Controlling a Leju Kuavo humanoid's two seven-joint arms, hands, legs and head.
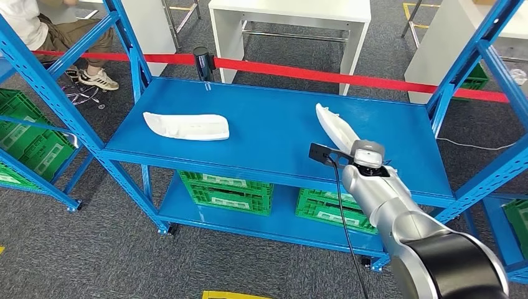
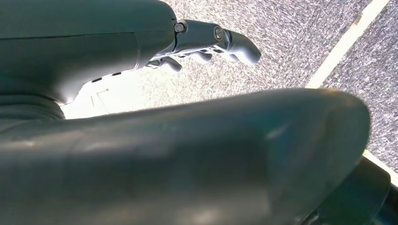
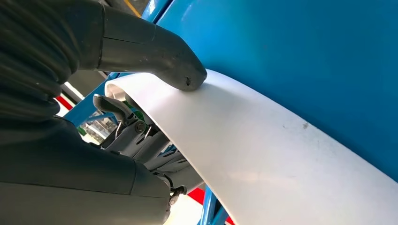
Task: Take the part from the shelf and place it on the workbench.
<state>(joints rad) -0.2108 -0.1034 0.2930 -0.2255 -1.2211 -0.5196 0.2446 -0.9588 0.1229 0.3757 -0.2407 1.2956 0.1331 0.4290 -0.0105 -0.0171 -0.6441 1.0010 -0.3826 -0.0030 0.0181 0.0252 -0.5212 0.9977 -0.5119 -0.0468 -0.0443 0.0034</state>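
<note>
Two white parts on blue shelf [image 1: 280, 134]: left part [image 1: 187, 126] lying free; right part [image 1: 336, 129] gripped by right robot hand [image 3: 141, 117]; left robot hand [image 2: 206, 44] empty, fingers loosely curled.

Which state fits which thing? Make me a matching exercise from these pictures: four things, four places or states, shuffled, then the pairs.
Things:
1. white part on the right
2. white part on the left
3. green crates
4. left hand

States:
A. on the lower shelf
B. hanging over grey carpet, holding nothing
C. lying free on the blue shelf top
D. gripped by the right hand

Pairs: 1-D, 2-C, 3-A, 4-B
</note>
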